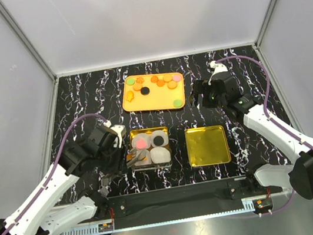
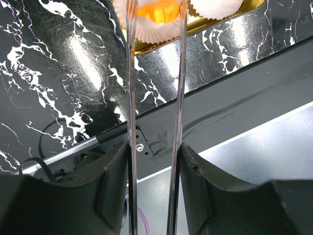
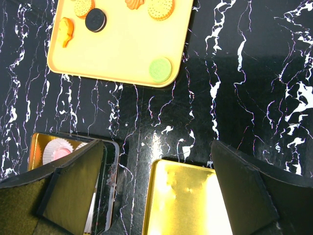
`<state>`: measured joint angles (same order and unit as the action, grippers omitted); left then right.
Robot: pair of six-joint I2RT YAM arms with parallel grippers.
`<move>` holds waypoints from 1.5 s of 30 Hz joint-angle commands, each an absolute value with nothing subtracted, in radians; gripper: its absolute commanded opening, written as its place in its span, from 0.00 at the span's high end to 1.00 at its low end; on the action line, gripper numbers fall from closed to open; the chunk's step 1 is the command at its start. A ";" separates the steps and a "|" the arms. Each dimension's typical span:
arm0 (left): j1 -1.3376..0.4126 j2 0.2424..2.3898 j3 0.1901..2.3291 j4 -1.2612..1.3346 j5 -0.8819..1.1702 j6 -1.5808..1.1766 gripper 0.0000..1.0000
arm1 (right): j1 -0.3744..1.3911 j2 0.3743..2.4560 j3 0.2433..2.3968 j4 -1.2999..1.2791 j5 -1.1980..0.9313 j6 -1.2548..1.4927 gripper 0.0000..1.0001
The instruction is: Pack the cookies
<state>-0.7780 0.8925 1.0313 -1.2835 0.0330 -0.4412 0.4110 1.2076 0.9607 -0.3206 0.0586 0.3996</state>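
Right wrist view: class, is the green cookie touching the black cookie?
Apart. The right wrist view shows bare tray between the green cookie and the black cookie.

- The table (image 1: 82, 99) is black, veined with white like marble.
- The tray (image 1: 156, 98) is plain orange. In the right wrist view it looks a paler yellow-orange.
- The cookies (image 1: 161, 83) on the tray are mostly orange, with green, black, pink and yellow ones among them.
- The flat tin (image 1: 207, 146) is shiny gold.
- The paper cups (image 1: 160, 155) are white and pleated. One holds a pink cookie, one a black, one an orange.
- The cables (image 1: 88, 116) are purple.
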 commanded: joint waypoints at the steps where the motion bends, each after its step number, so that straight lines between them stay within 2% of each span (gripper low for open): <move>1: -0.782 0.893 1.045 -1.249 0.048 -0.439 0.53 | 0.407 1.198 0.986 -0.296 0.052 0.388 0.00; 19: -0.782 0.876 1.069 -1.286 0.048 -0.440 0.53 | 0.408 1.197 0.989 -0.295 0.041 0.393 0.00; 29: -0.784 0.928 1.169 -1.243 0.019 -0.439 0.53 | 0.407 1.200 0.992 -0.298 0.037 0.393 0.00; 35: -0.775 1.084 1.318 -1.171 -0.164 -0.439 0.53 | 0.407 1.200 0.992 -0.296 0.037 0.393 0.00; 45: -0.603 1.486 1.603 -1.014 -0.221 -0.298 0.53 | 0.407 1.184 0.991 -0.296 0.025 0.396 0.00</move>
<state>-0.6331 1.4052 1.5017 -1.1095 -0.1619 -0.3687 0.4110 1.2076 0.9607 -0.3206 0.0391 0.4000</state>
